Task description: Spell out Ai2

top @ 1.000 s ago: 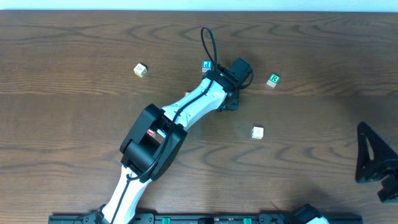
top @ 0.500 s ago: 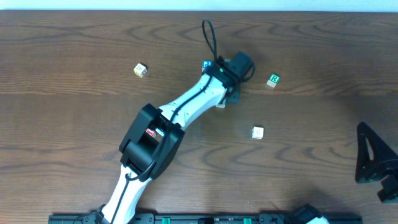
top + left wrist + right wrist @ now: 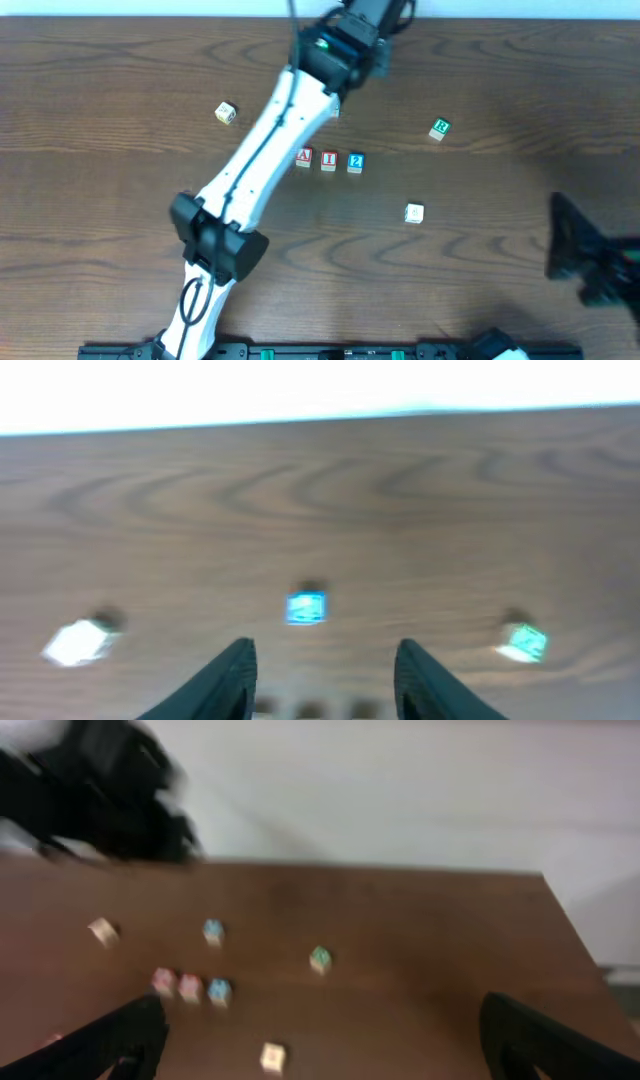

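Row: we list three pieces, the A cube (image 3: 304, 157), the I cube (image 3: 328, 160) and the 2 cube (image 3: 355, 161), at mid-table just to the right of the left arm (image 3: 270, 130).
Spacing: each stands just beside the next; we cannot tell whether the sides touch.
Reason for placing: we judge they are set side by side in this order so the top faces read as the word, and the spelling looks complete.
Facing: marked faces are up, and the characters stand upright in the overhead view, their feet toward the robot's side.
Long axis: the row runs left to right, roughly parallel to the table's far edge, dipping slightly at the 2 end.
Left gripper (image 3: 322, 660): its fingers are apart with bare wood between them and nothing held; it is raised over the table, short of the far edge, well apart from the row.
Right gripper (image 3: 320, 1010): it is spread wide and empty at the right side, well apart from the row; we judge it parked out of the way.
Strays: a blue cube (image 3: 306, 607), a green cube (image 3: 439, 128), a beige cube (image 3: 226, 112) and a white cube (image 3: 414, 212) all stand apart from the row.
Support: the wooden table (image 3: 100, 220).
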### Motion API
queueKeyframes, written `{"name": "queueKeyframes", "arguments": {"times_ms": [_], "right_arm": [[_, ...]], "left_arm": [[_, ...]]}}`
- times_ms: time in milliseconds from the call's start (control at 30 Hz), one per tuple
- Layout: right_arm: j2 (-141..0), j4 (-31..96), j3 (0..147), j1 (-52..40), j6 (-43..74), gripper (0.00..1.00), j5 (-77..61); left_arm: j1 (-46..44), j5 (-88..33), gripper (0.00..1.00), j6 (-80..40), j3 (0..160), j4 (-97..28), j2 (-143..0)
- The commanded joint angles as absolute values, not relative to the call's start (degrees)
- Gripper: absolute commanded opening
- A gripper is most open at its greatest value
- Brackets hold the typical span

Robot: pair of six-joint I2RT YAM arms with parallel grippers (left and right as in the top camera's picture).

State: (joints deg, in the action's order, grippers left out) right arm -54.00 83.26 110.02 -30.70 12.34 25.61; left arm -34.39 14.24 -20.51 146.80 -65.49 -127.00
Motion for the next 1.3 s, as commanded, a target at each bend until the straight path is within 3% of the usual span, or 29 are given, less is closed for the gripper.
{"name": "queueKeyframes", "arguments": {"times_ms": [0, 267, 400, 500, 633, 933, 1100, 1267], "right_arm": [[-56.8, 81.4, 104.0, -30.2, 13.1, 0.91, 26.2], [-66.9, 72.7, 101.1, -21.6, 8.6, 0.81, 8.0], [-73.5, 71.7, 102.1, -13.7, 5.7, 0.78, -2.5], [-75.7, 72.3, 102.3, -9.8, 2.7, 0.81, -8.1], [-75.3, 73.3, 102.3, -5.6, 1.5, 0.84, -9.6], [-73.7, 70.6, 96.3, 4.0, -2.4, 0.85, -17.4], [-76.3, 62.3, 85.3, 13.8, -2.0, 0.84, -35.3], [-85.4, 61.3, 82.4, 13.2, -0.3, 0.78, -39.4]], "left_arm": [[-27.4, 19.0, 0.45, -20.3, 150.7, -71.9, -122.2], [-5.9, 3.5, 0.46, -19.0, 150.7, -82.7, -111.6], [-1.6, 3.2, 0.44, -16.5, 150.0, -87.1, -107.4], [-0.8, 3.2, 0.44, -15.9, 147.6, -86.7, -103.3], [1.2, 2.8, 0.44, -15.2, 135.1, -82.4, -93.5], [4.2, -1.5, 0.44, -12.3, 89.6, -60.0, -68.4], [3.2, -7.7, 0.43, -12.4, 80.2, -55.8, -71.7], [3.0, -16.6, 0.43, -11.7, 80.0, -55.7, -85.2]]}}
